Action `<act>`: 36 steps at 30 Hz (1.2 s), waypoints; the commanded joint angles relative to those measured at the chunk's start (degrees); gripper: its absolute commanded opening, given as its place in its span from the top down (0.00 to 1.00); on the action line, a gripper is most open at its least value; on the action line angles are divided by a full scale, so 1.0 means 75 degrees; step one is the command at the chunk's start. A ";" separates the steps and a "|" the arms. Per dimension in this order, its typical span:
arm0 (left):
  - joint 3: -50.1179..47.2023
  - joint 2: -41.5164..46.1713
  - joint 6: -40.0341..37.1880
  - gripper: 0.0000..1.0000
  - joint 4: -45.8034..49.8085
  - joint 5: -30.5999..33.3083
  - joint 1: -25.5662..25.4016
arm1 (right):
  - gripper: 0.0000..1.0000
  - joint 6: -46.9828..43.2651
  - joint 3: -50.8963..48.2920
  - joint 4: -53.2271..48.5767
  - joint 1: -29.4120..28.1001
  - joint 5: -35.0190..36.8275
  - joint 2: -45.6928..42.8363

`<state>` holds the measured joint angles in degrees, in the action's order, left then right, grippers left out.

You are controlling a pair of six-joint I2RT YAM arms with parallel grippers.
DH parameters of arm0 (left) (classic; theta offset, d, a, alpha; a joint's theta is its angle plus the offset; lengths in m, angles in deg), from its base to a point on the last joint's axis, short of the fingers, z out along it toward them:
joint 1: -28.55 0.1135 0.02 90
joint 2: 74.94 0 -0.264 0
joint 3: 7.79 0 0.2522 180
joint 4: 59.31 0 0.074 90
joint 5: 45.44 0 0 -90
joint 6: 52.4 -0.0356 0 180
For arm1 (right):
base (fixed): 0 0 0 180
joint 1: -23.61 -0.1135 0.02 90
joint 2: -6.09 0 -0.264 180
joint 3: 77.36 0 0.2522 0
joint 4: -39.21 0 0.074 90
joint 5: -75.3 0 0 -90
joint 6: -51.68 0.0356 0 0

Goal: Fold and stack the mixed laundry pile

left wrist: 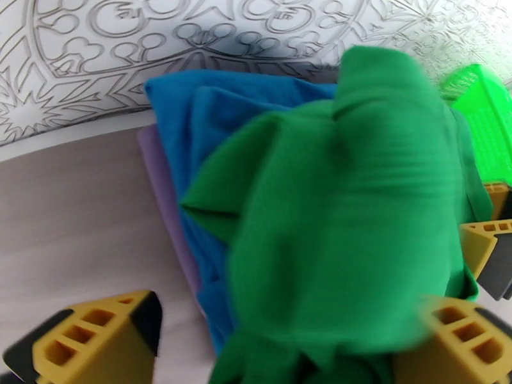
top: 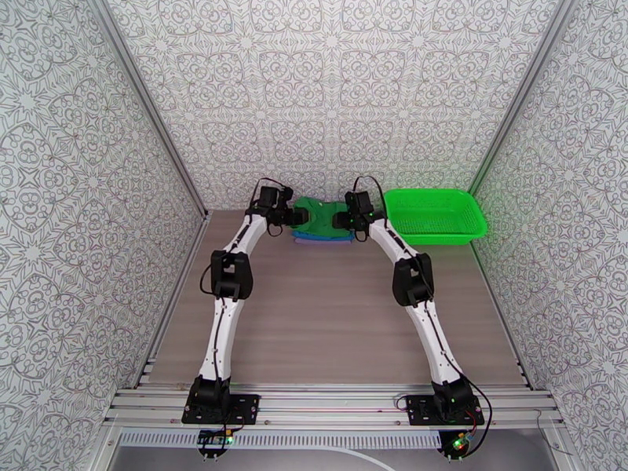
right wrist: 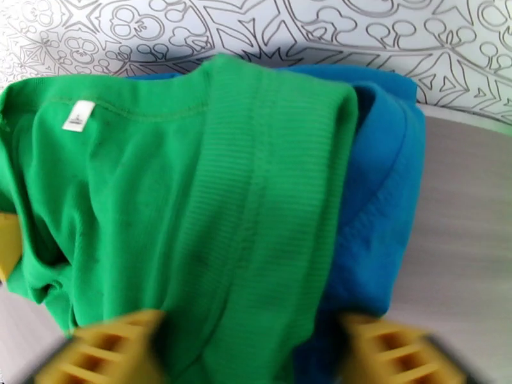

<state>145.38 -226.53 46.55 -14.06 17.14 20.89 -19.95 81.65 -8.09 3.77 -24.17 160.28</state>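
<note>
Three garments lie stacked against the back wall. The dark green garment (top: pixel 322 214) (left wrist: pixel 345 219) (right wrist: pixel 179 206) is on top, rumpled, with a white label (right wrist: pixel 79 116) showing. Under it is the bright blue garment (top: pixel 322 239) (left wrist: pixel 205 123) (right wrist: pixel 384 187), and the lavender-grey one (left wrist: pixel 160 187) peeks out at the bottom. My left gripper (top: pixel 289 217) (left wrist: pixel 278 353) is at the stack's left side, open, its yellow fingers (left wrist: pixel 96 344) wide apart with green cloth between them. My right gripper (top: pixel 345 220) (right wrist: pixel 253 353) is at the stack's right side, also open over the green cloth.
A bright green plastic mesh basket (top: pixel 436 216) (left wrist: pixel 480 116) stands at the back right, just beyond the right gripper. Patterned walls close in the back and both sides. The wooden table (top: pixel 330 315) stretches bare toward the arm bases.
</note>
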 commanded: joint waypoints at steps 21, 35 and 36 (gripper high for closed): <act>-1.4868 1.3743 -0.0293 0.01 -0.5159 0.4468 0.1395 | 0.01 -0.2069 -1.6774 0.7206 0.0260 0.4478 -1.3444; -1.6661 0.9607 -0.0875 0.01 -1.1857 0.4272 0.1698 | 0.01 -0.2476 -1.7339 1.3330 0.1896 0.3007 -0.8723; -1.6458 0.9018 -0.0963 0.01 -1.1912 0.3955 0.1683 | 0.01 -0.2331 -1.7280 1.3341 0.2060 0.2824 -0.8668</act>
<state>18.42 -151.75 41.26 -89.55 52.48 32.96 -39.18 -49.42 80.32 16.01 3.28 91.26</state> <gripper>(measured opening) 0.994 0.990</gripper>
